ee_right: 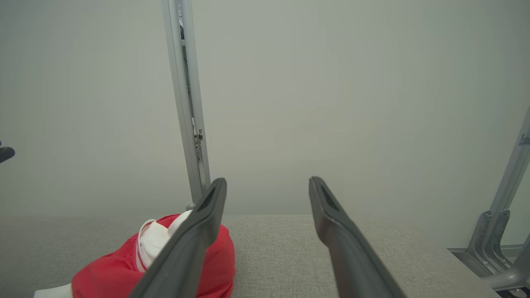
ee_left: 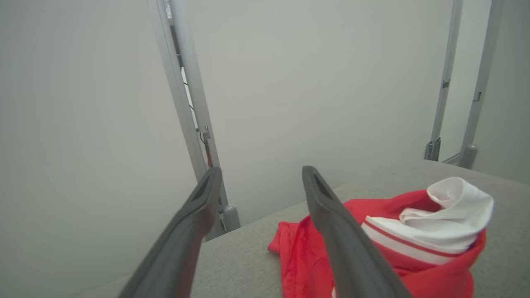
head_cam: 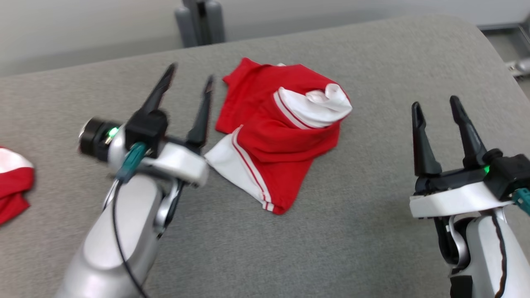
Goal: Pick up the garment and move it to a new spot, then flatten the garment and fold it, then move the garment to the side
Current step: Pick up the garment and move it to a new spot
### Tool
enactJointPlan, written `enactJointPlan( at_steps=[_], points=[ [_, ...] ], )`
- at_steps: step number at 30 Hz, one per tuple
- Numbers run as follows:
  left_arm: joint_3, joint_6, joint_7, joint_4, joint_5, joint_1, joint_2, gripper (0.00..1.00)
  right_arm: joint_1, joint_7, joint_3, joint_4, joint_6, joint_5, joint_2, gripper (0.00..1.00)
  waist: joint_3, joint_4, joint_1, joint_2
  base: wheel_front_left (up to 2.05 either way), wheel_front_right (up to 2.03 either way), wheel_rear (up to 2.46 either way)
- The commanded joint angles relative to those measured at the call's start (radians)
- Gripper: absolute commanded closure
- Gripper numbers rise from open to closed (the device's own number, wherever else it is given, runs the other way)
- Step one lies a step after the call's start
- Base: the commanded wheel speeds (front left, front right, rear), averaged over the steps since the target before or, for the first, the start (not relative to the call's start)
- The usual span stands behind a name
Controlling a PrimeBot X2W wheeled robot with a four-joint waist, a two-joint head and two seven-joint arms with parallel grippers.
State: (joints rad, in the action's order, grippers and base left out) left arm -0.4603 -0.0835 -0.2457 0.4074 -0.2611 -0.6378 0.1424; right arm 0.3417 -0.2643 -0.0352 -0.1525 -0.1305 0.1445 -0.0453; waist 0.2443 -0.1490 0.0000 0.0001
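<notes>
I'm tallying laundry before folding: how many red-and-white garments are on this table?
2. The crumpled garment lies at the middle of the grey table; the second garment sits at the head view's left edge, partly cut off. Others may lie outside the frame.

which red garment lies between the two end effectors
The crumpled garment mid-table; the other garment lies at the far left, beyond the left end effector.

Left gripper (head_cam: pixel 191 72), right gripper (head_cam: pixel 434 102): black tapered fingers (head_cam: pixel 422 142); behind the jaws white shells (head_cam: pixel 184 163), green lights (head_cam: pixel 112 132), teal connectors (head_cam: pixel 131 159), silver forearms (head_cam: pixel 109 252).
</notes>
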Motion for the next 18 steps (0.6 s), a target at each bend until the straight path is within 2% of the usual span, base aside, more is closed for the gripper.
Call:
enactJointPlan(
  at_steps=[1,4,8,12,14,18],
  points=[
    [0.027,-0.024,-0.011,-0.017,0.000,0.061,0.025,0.00,-0.022,0.000,-0.006,-0.002,0.000,-0.015,-0.008,0.00,-0.056,0.058,0.0000,-0.0001,0.00,0.00,0.00],
    [0.071,-0.059,-0.018,-0.057,0.000,0.158,0.062,0.00,-0.045,0.000,-0.019,-0.003,0.000,-0.026,-0.008,0.00,-0.083,0.084,0.0000,-0.0001,0.00,0.00,0.00],
    [0.143,-0.091,-0.018,-0.158,0.001,0.319,0.066,0.00,-0.074,0.000,-0.028,-0.006,0.000,-0.028,-0.008,0.00,-0.115,0.105,0.0000,-0.0001,0.00,0.00,0.00],
    [0.214,-0.123,-0.018,-0.252,0.028,0.474,0.039,0.00,-0.098,0.000,-0.055,-0.010,0.000,-0.027,-0.008,0.00,-0.140,0.108,0.0000,-0.0001,0.00,0.00,0.00],
    [0.247,-0.125,-0.018,-0.294,0.033,0.546,0.008,0.00,-0.109,0.000,-0.066,-0.011,0.000,-0.024,-0.008,0.00,-0.148,0.106,0.0000,-0.0001,0.00,0.00,0.00],
    [0.289,-0.095,-0.019,-0.351,0.080,0.637,-0.042,0.00,-0.126,0.000,-0.076,-0.017,0.000,-0.032,-0.008,0.00,-0.155,0.119,0.0000,-0.0001,0.00,0.00,0.00]
  ],
)
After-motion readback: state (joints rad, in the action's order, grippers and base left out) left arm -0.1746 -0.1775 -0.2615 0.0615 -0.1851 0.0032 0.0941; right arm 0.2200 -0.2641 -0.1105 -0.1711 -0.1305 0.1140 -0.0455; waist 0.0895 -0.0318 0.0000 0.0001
